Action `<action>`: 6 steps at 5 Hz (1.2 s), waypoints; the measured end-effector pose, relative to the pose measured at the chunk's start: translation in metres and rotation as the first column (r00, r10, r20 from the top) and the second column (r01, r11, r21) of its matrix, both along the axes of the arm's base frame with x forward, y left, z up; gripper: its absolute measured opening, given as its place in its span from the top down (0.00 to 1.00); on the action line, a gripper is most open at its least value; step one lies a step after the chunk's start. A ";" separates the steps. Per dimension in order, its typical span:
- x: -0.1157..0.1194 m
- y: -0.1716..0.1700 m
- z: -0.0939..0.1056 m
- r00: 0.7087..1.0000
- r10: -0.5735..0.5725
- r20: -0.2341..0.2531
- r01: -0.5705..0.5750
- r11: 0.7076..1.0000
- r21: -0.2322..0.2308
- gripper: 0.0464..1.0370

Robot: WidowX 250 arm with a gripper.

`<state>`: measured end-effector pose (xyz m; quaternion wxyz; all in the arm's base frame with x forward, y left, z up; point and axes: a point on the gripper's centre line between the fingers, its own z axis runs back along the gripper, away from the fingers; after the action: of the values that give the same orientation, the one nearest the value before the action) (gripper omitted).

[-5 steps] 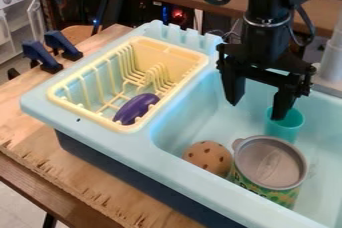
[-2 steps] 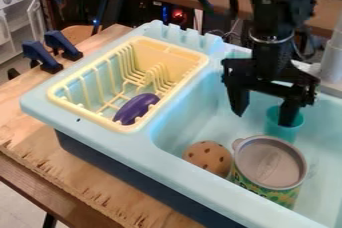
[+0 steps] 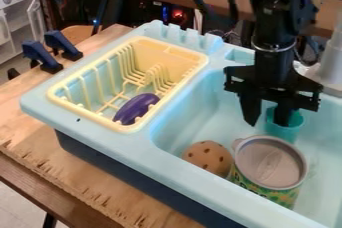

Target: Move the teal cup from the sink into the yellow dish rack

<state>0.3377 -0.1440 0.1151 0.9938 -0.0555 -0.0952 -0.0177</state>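
The black gripper point(image 3: 268, 122) hangs low over the back of the sink basin, its fingers apart and pointing down. One finger is left of the teal cup point(image 3: 285, 131), with a gap between them; the other reaches into the cup's mouth. The cup stands upright behind a can with a grey lid and green-yellow label point(image 3: 270, 164). Left of the can lies a brown ball with dark holes point(image 3: 208, 158). A purple, eggplant-like object point(image 3: 136, 108) rests in the yellow dish rack point(image 3: 57, 96).
The light blue sink point(image 3: 175, 159) has raised walls around the basin. A grey faucet base point(image 3: 328, 68) stands at the right back. Dark blue clamps point(image 3: 43, 57) sit on the wooden table point(image 3: 70, 184) at the left.
The gripper has moved down and its fingers have come closer together, one now inside the cup's mouth. The cup, can, ball and purple object have not moved.
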 end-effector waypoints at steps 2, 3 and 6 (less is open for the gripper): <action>-0.003 -0.001 0.000 1.000 -0.026 -0.014 0.026 1.000 -0.006 0.89; -0.003 -0.002 0.002 0.996 -0.079 -0.030 0.078 0.995 -0.060 0.93; -0.053 0.035 0.083 0.995 -0.032 0.097 0.047 0.986 -0.160 0.94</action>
<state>0.2849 -0.1087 0.1986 0.9798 -0.1370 -0.1418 -0.0322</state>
